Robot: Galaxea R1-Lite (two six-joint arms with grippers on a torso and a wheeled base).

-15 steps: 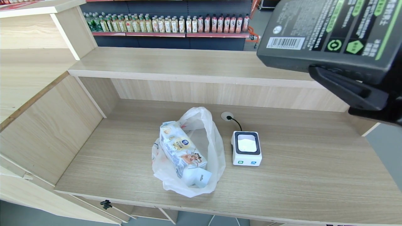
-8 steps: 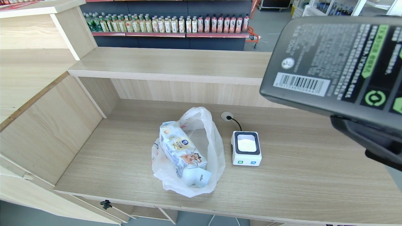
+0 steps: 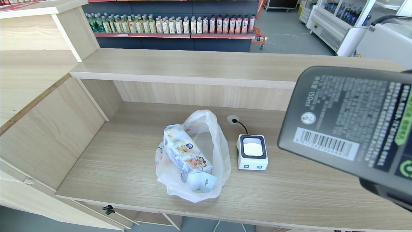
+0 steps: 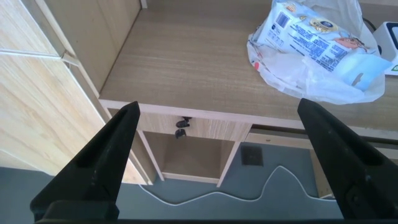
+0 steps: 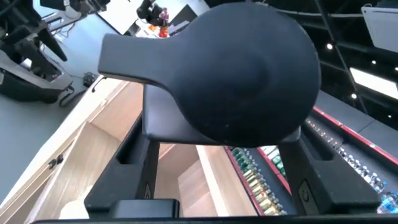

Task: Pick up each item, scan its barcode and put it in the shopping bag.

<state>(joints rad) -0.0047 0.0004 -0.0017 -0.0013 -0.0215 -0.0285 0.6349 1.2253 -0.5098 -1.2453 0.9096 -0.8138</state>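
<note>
While the left fingers [image 4: 99, 168] stand spread, the right fingers [image 5: 306, 178] pinch a dark-grey, barcode-labelled bottle [image 3: 351, 119].

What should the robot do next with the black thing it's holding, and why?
Probably lower the black item over the scanner and turn it so its barcode faces the scanner's window. The right gripper holds it up off to the side, barcode facing the head camera, away from the window.

- dark grey container [image 3: 351, 129]: flat with rounded corners, up in the air to the right of the scanner [image 3: 252, 151], its white barcode label turned upward
- shopping bag [image 3: 223, 158]: thin white plastic, slumped open, just left of the scanner
- white printed pack [image 3: 185, 154]: lying inside the shopping bag
</note>
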